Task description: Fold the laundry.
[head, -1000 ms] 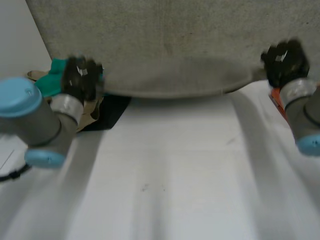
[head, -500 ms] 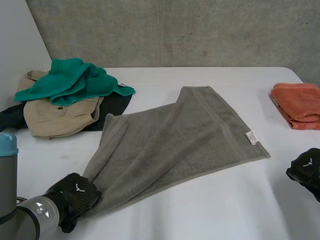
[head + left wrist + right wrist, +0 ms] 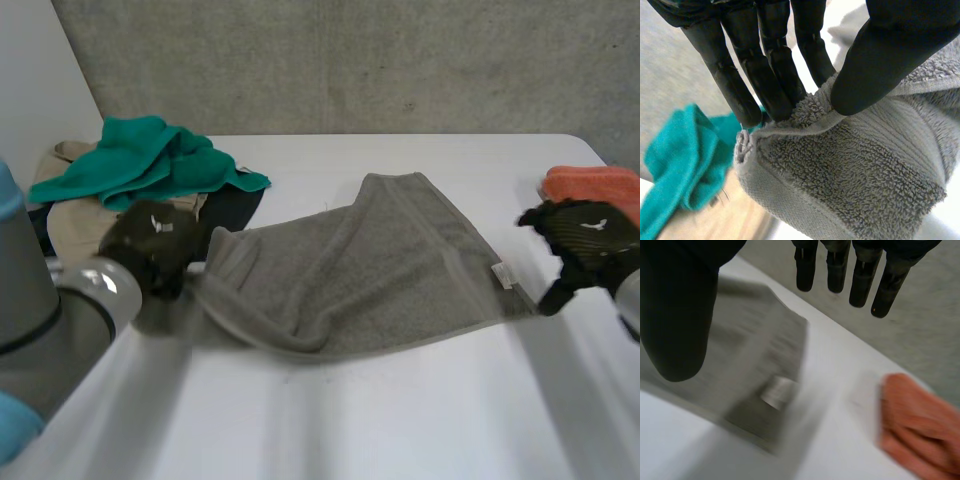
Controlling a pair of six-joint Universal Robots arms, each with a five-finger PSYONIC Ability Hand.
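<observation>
A grey towel (image 3: 365, 270) lies across the middle of the white table (image 3: 420, 420), its left part bunched and folded over. My left hand (image 3: 150, 248) is at the towel's left corner; in the left wrist view the fingers (image 3: 765, 70) and thumb pinch the grey towel (image 3: 850, 165) by its hem. My right hand (image 3: 588, 238) hovers just off the towel's right corner, near the white label (image 3: 501, 275). In the right wrist view its fingers (image 3: 840, 267) are straight and spread above the towel corner (image 3: 765, 370), holding nothing.
A teal cloth (image 3: 140, 160) lies on a beige garment (image 3: 70, 225) and a black one (image 3: 230, 210) at the back left. A folded orange towel (image 3: 592, 185) sits at the right edge, just behind my right hand. A grey wall stands behind the table.
My left hand has carried the towel's near-left corner up and back toward the clothes pile, folding that side over. My right hand has come down beside the right corner and opened.
</observation>
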